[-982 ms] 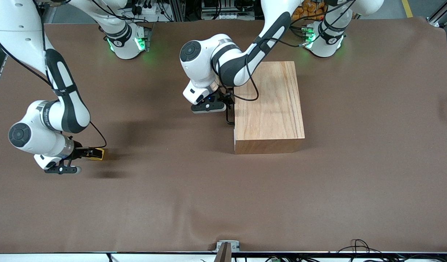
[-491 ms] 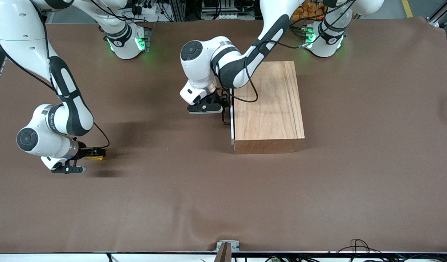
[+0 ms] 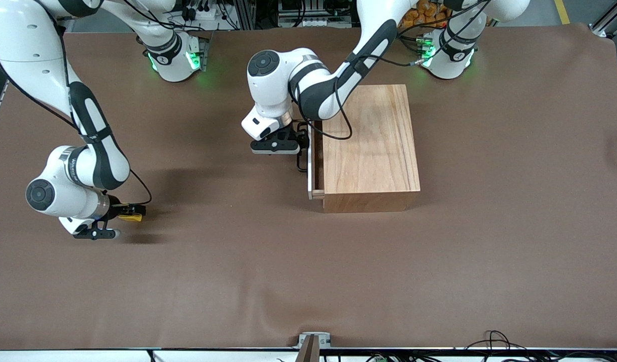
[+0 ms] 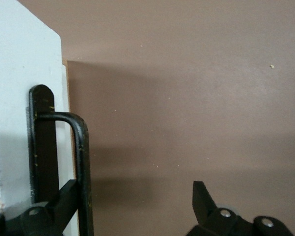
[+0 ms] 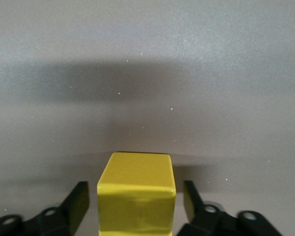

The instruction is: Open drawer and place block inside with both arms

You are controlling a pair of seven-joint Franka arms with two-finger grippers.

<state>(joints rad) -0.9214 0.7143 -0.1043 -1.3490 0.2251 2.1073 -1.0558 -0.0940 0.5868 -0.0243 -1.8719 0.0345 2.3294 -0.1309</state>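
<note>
The wooden box [image 3: 371, 141] stands mid-table. Its drawer [image 3: 310, 171] is pulled out a small way toward the right arm's end, showing a narrow strip of tray. My left gripper [image 3: 302, 147] is open at the drawer's front. One finger is hooked inside the black wire handle [image 4: 82, 157] on the white front panel [image 4: 19, 73]; the other finger [image 4: 200, 196] stands apart over the cloth. My right gripper [image 3: 129, 213] is low at the right arm's end, open, with its fingers [image 5: 78, 199] on either side of the yellow block [image 5: 136, 189]. A small gap shows on each side.
The brown cloth [image 3: 308, 271] covers the whole table. The arm bases with green lights [image 3: 175, 58] [image 3: 446, 53] stand along the table's edge farthest from the front camera. A small metal mount [image 3: 313, 342] sits at the edge nearest it.
The left gripper has drawn the handle toward the right arm's end, and the drawer has slid out a little from shut. The right arm has shifted slightly around the block.
</note>
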